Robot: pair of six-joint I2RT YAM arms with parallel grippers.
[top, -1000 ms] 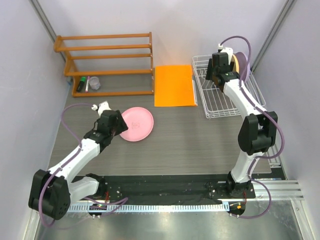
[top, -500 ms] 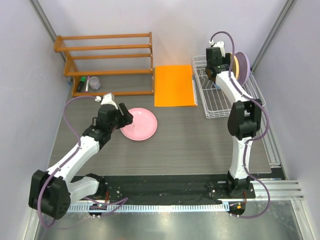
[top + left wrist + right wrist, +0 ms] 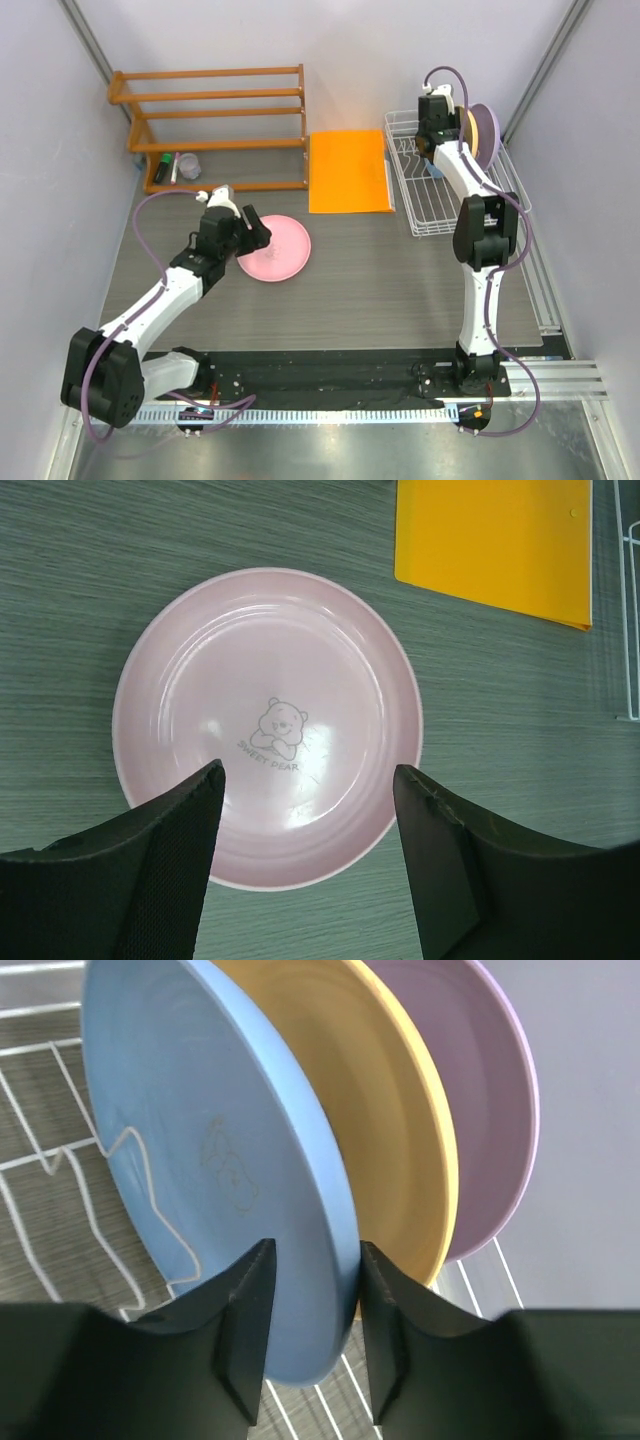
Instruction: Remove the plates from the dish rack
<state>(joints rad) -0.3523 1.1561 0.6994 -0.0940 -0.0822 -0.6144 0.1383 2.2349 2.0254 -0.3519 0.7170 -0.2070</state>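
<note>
Pink plate (image 3: 268,725) is laid flat on the table (image 3: 400,280), centre left, under the left gripper (image 3: 308,772), jaws spread, nothing held. Upper right, in the dish rack (image 3: 440,215), the light blue plate (image 3: 200,1130) is being clamped at its rim by the right gripper (image 3: 315,1248). It is crowded from behind by the yellow plate (image 3: 390,1130) and the lavender plate (image 3: 480,1090).

Bright, even overhead light with soft shadows and a faint sheen on the pink plate (image 3: 268,730).

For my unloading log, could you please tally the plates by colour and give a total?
pink plate: 1
light blue plate: 1
orange-yellow plate: 1
lavender plate: 1
Total: 4
</note>
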